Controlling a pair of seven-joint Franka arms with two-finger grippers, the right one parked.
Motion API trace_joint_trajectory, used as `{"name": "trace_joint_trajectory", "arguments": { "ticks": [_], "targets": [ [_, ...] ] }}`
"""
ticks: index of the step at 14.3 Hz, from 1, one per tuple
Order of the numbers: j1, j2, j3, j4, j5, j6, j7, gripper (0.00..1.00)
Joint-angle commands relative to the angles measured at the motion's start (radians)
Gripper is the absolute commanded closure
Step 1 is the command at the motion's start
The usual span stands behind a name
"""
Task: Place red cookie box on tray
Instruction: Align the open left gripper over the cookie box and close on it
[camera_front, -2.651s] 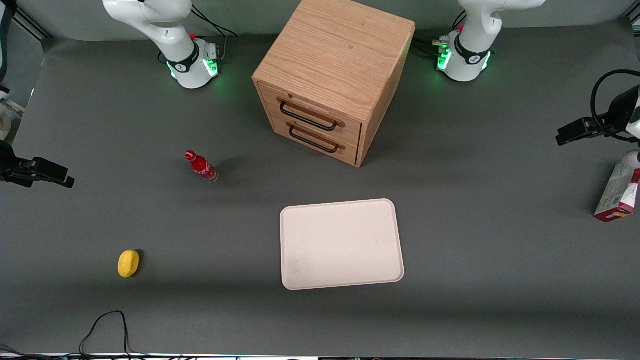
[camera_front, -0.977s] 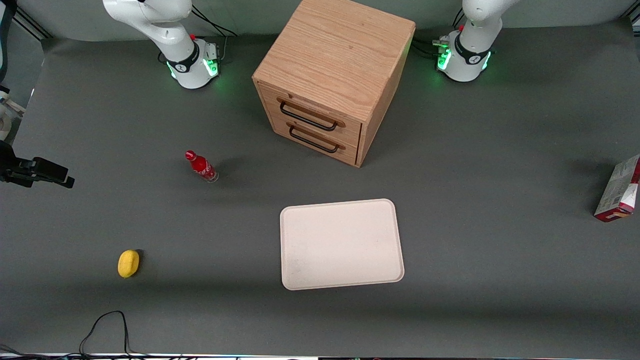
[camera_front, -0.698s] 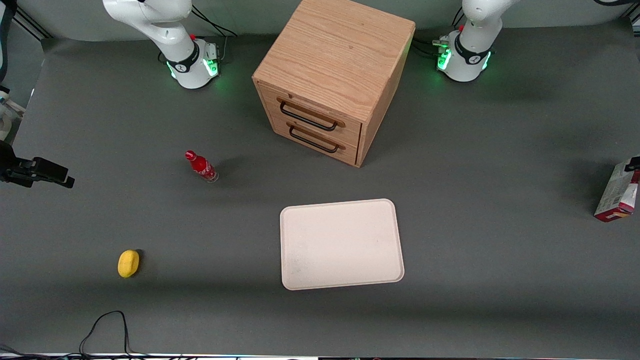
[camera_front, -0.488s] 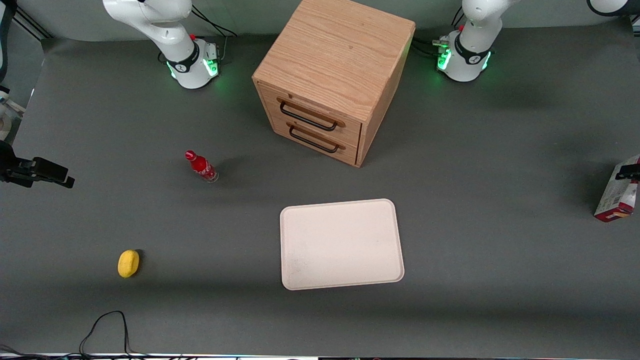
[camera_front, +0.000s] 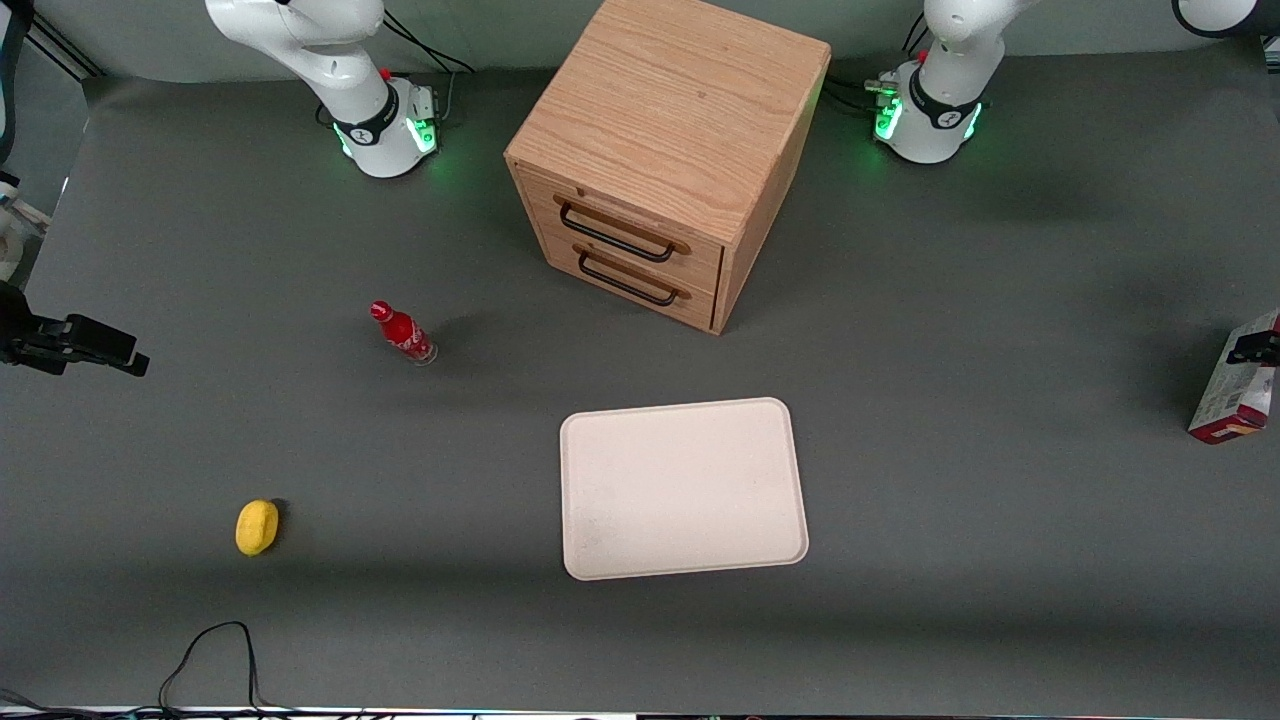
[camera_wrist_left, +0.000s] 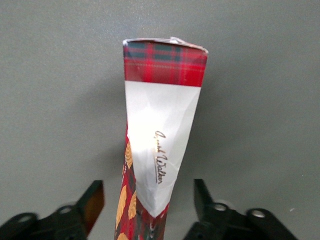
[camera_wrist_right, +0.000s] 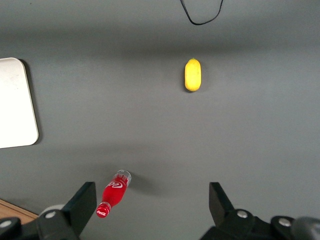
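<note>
Your gripper (camera_wrist_left: 145, 202) has dropped back over the red cookie box (camera_wrist_left: 160, 135), which stands upright well apart from the tray (camera_front: 683, 488) toward the working arm's end, fingers (camera_wrist_left: 92, 200) wide, straddling its narrow top.

One cookie box (camera_front: 1237, 385), one tray (camera_front: 684, 488), one cabinet (camera_front: 668, 150), one bottle (camera_front: 402, 332), one lemon (camera_front: 256, 526).

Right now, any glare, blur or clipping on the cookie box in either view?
Front view: red cookie box clipped by the frame edge, evenly lit, soft shadow beside it. Left wrist view: sharp, slight sheen on its white panel; the claw straddles it, fingers open and a little soft.
</note>
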Motion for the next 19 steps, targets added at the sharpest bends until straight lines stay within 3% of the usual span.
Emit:
{"name": "trace_joint_trajectory", "arguments": {
  "ticks": [1,10,16,19],
  "targets": [
    [-0.009,0.003,0.008,0.0,0.01,0.007,0.014,1.0],
    [-0.03,-0.03,0.005,0.0,0.01,-0.008,0.005,1.0],
    [-0.069,-0.278,0.008,0.008,0.013,-0.327,-0.015,1.0],
    [-0.096,-0.425,0.002,0.011,0.069,-0.41,-0.017,1.0]
  ]
}}
